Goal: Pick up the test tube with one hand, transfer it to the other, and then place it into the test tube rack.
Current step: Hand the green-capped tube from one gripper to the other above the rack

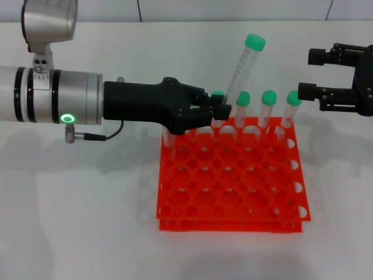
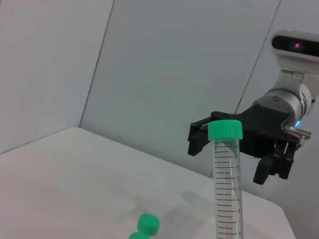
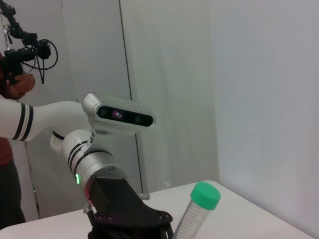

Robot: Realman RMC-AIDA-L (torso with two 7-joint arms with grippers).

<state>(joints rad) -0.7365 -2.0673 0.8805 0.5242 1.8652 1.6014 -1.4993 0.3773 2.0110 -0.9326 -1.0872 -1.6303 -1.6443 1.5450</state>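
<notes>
**Tube lifted, handover pending**

White counter (image 1: 87,198) fills the head view: the left gripper (image 1: 217,111), fingers clenched on the test tube (image 1: 243,69), holds it tilted above the test tube rack (image 1: 233,181); the right gripper (image 1: 326,76) waits nearby, fingers released.

Left wrist view: clear, graduated, green-capped tube, right gripper beyond.

Right wrist view: the same tube. Next, the right must close in and grasp it.
</notes>
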